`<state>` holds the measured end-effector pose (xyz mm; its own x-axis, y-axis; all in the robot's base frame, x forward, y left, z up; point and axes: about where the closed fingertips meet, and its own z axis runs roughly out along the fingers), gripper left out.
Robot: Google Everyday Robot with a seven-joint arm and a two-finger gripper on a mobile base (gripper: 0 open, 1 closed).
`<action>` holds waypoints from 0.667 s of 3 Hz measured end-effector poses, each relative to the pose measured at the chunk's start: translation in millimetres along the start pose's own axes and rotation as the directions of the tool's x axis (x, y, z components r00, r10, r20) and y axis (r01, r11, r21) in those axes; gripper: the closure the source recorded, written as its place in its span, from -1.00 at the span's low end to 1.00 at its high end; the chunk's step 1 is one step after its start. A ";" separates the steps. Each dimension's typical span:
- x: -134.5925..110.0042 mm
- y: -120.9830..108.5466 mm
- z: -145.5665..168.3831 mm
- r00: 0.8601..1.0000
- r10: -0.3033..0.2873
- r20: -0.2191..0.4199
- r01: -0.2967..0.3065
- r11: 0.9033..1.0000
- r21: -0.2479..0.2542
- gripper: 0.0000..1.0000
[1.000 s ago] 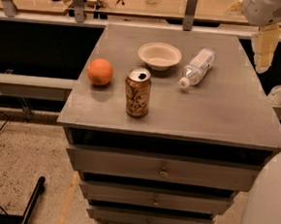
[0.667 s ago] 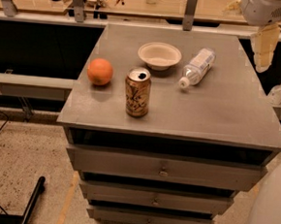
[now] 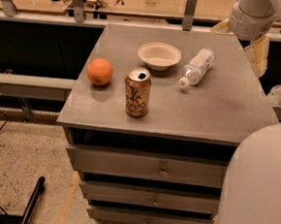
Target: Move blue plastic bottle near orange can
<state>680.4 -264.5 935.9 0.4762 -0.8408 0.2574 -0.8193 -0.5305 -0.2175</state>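
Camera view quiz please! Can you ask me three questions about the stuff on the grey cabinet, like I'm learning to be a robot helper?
1. True or false: the blue plastic bottle stands upright.
2. Pick one: what sits to the left of the orange can in the picture? A, a round orange fruit. B, a spoon. C, a mug.
3. In your own words: where is the pincer?

Key
1. False. It lies on its side on the cabinet, cap pointing toward the can.
2. A.
3. Up in the air by the cabinet's far right edge, apart from the bottle and holding nothing.
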 end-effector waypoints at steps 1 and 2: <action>-0.9 -14.4 28.0 0.987 -0.159 0.034 0.159 0.987 -0.001 -1.00; -5.8 -27.9 49.9 0.957 -0.287 0.045 0.287 0.958 -0.003 -1.00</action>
<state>716.5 -250.2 893.5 0.7051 -0.6573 0.2661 -0.6489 -0.7494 -0.1314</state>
